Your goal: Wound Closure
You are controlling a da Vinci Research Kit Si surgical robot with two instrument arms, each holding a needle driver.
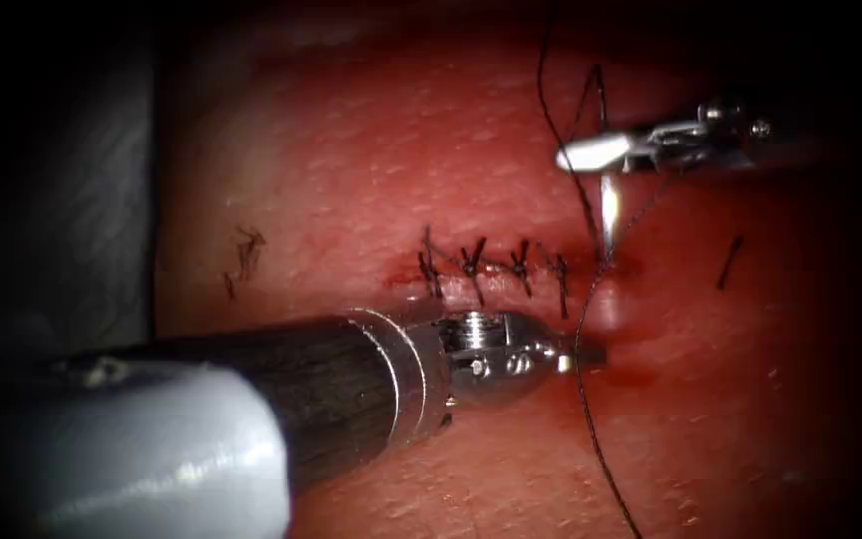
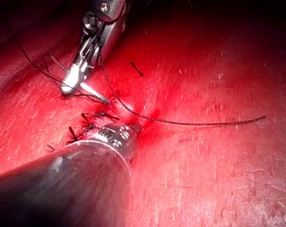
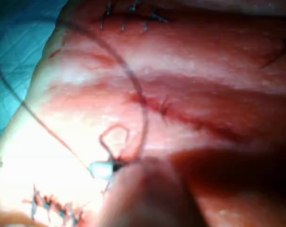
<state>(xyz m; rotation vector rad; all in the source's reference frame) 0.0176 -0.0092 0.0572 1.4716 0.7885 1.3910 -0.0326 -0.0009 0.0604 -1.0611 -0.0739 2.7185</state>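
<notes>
Standing nearly upright at the right end of the cut (image 1: 496, 274), the needle (image 1: 609, 215) shows as a bright sliver, its lower tip at the tissue (image 1: 351, 170); whether it has entered I cannot tell. The right end effector (image 1: 591, 155) is pinching the needle's upper end. Four dark stitches (image 1: 473, 265) cross the cut. Thread (image 1: 583, 389) runs down past the left end effector (image 1: 586, 354), whose state I cannot tell.
</notes>
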